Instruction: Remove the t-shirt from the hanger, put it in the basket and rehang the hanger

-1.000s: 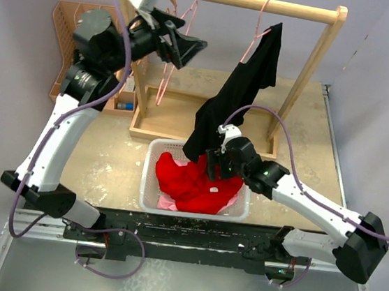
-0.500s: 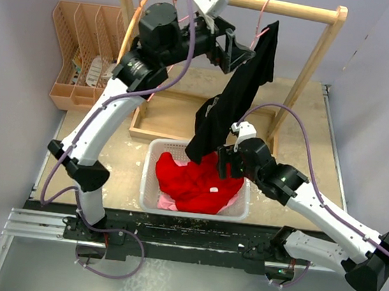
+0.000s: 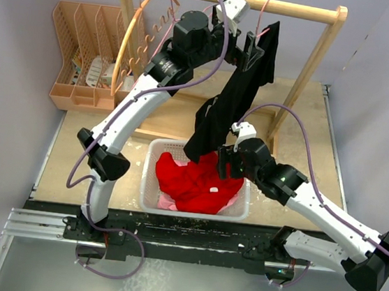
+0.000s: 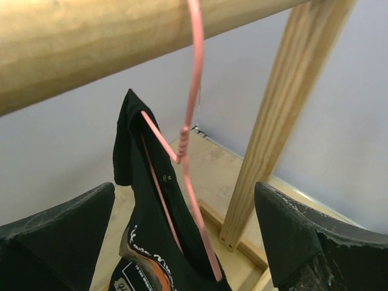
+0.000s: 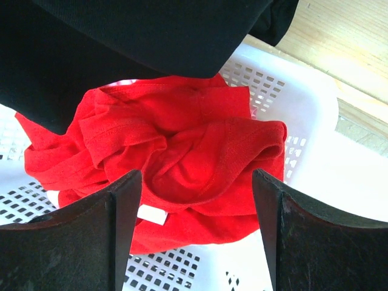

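Note:
A black t-shirt [image 3: 231, 100] hangs on a pink hanger [image 3: 260, 19] from the wooden rail [image 3: 294, 9], its lower end draped down to the white basket [image 3: 150, 175]. My left gripper [image 3: 256, 46] is open, high up at the hanger. In the left wrist view the hanger [image 4: 193, 91] and the shirt's collar [image 4: 142, 200] lie between the open fingers of the left gripper [image 4: 185, 200], untouched. My right gripper [image 3: 226, 162] is open and empty above the basket. In the right wrist view the right gripper [image 5: 195, 182] hangs over a red garment [image 5: 182, 151], with the black shirt's hem [image 5: 121, 48] above.
More pink and orange hangers [image 3: 140, 34] hang at the rail's left end. An orange sorting rack [image 3: 78, 55] stands at the far left. The rail's right post [image 3: 308, 74] rises from a wooden base tray [image 3: 170, 114]. The basket's rim [image 5: 309, 115] shows beside the red clothes.
My left arm has swung right along the rail, from its left end to the black shirt's hanger. My right gripper shifted slightly right early on and has held still since.

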Controlling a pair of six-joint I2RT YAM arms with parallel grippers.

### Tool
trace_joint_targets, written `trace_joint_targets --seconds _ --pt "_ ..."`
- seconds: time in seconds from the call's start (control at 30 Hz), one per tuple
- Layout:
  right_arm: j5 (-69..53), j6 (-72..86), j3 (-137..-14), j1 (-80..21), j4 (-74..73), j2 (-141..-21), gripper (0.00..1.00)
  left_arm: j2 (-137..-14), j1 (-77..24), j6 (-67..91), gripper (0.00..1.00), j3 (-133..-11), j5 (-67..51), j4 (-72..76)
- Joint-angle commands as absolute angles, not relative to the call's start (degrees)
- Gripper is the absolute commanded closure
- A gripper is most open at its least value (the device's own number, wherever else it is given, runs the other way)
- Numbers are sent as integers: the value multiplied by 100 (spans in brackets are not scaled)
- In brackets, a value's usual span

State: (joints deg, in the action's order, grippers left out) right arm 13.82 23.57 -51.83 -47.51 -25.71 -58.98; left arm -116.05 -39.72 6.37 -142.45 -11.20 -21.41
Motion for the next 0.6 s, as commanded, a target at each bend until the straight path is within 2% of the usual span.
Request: trace_joint_targets --seconds 0.0,0.2,0.33,0.4,0.47,0.57 --pt "1295 2460 -5214 -4765 -2331 -5939 25 -11715 -4043 421 1 -14576 -588 -1781" --pt "1251 2479 -5182 -4764 -2275 -5943 26 -11828 -4051 413 2 -14544 -636 -1602" --pt "1194 2511 -5122 -4768 -2193 -5959 26 -11826 -4046 422 39 -14441 -668 -1449" --pt "1174 2531 -5095 -4765 -2165 -5967 26 -11797 -4052 422 52 -14354 -668 -1336" --pt "1177 2533 -5076 -4766 -2154 -5951 26 -11804 -4045 422 58 -14341 -668 -1310" --pt "1186 2531 -5071 -4764 -2152 -5918 26 -11841 -4048 404 57 -14344 -646 -1334"
